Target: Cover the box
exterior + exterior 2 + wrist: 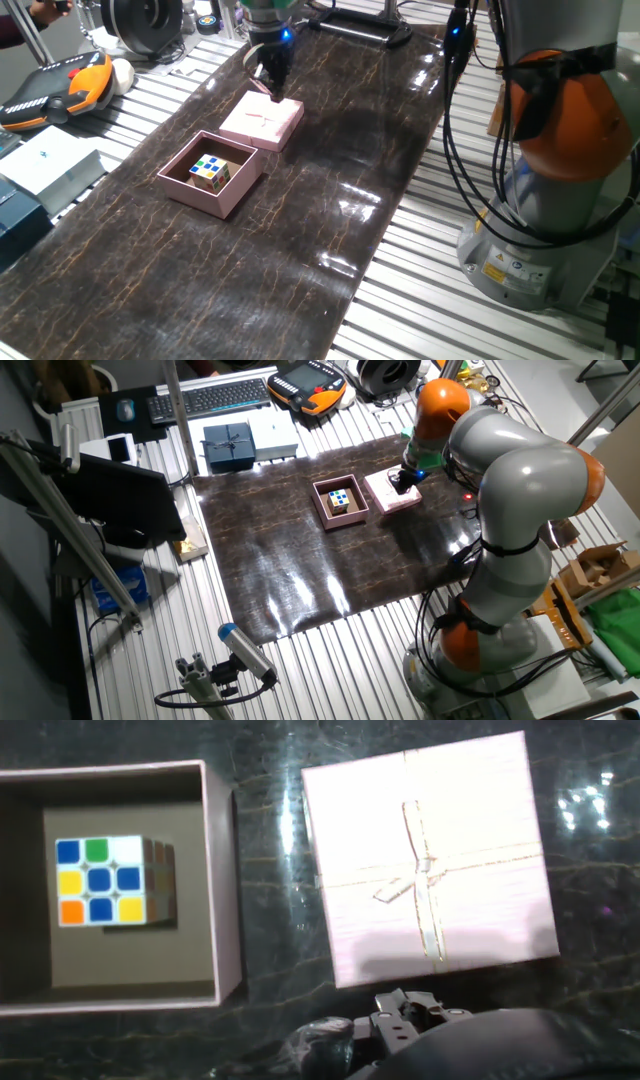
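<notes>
So, small pale-pink cardboard box [210,174] open on dark marbled desk [300,260], colourful puzzle cube [210,172] inside. Flat pink ribboned lid [262,121] beside it. Hand [272,80] over lid's far edge, gripper shut. Risk: off-centre edge grab tilts lid, snags box wall.

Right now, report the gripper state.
Gripper: above the far edge of the lid, holding nothing; closed. The box is uncovered.
</notes>
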`<state>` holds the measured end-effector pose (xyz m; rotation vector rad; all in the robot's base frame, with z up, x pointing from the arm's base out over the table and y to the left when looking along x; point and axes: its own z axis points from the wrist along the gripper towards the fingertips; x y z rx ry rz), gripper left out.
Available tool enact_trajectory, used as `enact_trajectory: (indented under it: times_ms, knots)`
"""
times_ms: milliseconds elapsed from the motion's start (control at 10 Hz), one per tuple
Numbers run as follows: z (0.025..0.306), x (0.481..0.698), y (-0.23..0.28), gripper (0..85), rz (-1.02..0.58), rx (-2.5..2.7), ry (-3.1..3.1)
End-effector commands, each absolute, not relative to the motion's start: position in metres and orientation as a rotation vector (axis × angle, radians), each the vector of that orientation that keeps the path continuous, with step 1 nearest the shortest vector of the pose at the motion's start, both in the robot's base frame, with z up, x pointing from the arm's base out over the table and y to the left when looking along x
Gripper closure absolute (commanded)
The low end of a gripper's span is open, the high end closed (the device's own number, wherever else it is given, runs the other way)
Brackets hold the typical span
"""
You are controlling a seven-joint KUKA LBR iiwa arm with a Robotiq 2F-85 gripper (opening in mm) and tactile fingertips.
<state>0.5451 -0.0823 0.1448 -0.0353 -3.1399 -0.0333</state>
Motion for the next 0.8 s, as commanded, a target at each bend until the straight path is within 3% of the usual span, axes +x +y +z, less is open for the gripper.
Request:
enact_trajectory:
  times_ms: [0,700]
  knots:
    - [0.1434,0.5498,-0.0826,84.3,-0.036,-0.023,-3.137]
    - [0.1413,0.5530,-0.0848,84.3,0.019,-0.069,-3.163]
